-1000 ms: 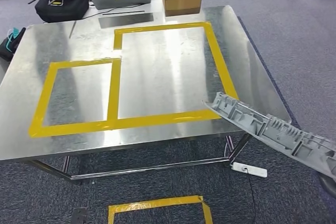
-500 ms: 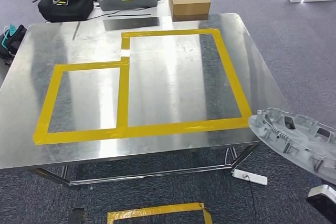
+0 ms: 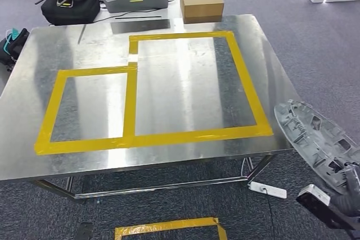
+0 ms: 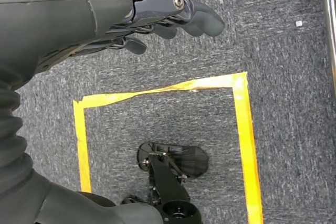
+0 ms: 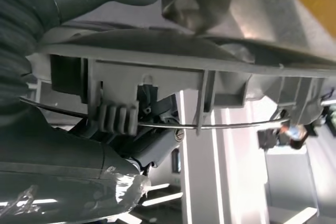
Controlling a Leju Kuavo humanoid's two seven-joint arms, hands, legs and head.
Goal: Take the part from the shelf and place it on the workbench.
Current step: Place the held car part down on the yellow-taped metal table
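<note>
Part (image 3: 316,139) of grey ribbed plastic gripped in right hand (image 3: 350,186) just off workbench (image 3: 50,43) right edge, above carpet, left hand (image 4: 174,17) hanging empty, fingers loosely extended, no readable writing.

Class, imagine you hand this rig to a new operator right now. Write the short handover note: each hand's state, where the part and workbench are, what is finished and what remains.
Right hand: grips the grey plastic part at its near end, low at the right of the head view.
Left hand: holds nothing, fingers loosely apart, hanging over the carpet above a yellow tape square on the floor.
Part: in the air beside the right edge of the steel workbench, not resting on it.
Done: the part is in hand and brought to the bench.
Left: carry it over the bench top, probably into a yellow taped frame, set it down and let go.
</note>
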